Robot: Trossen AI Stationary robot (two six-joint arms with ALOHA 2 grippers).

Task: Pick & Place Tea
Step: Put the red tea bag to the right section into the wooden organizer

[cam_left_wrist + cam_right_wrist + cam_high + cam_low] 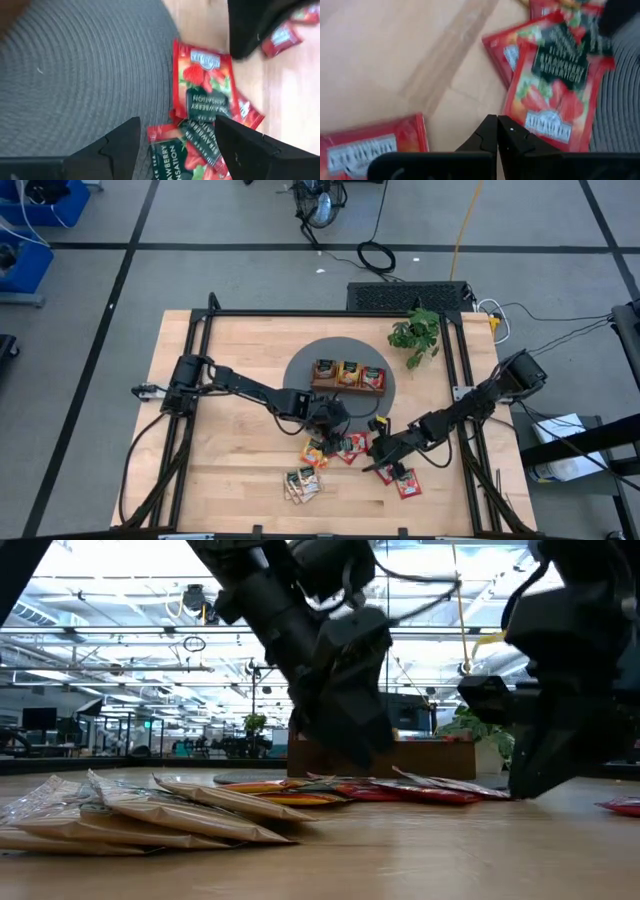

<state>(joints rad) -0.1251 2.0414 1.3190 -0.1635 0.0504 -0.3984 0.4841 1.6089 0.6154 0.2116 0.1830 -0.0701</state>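
Note:
Tea sachets lie loose on the wooden table: red ones (pixel 352 445) at the round grey mat's near edge, an orange one (pixel 315 452), a green-and-tan pile (pixel 302 483) and more red ones (pixel 405 482) nearer the front. My left gripper (pixel 175 145) is open just above the overlapping red sachets (pixel 202 80), one finger on either side of them. My right gripper (pixel 497 132) is shut with nothing in it, low over bare wood between a red sachet (pixel 555 75) and another (pixel 370 147). The wooden tray (pixel 348 389) on the mat holds several sachets.
The grey mat (pixel 300 370) lies at the table's middle, with a green plant (pixel 418 332) at the back right. The two grippers are close together over the red sachets. Bare wood lies to the left and at the near right corner.

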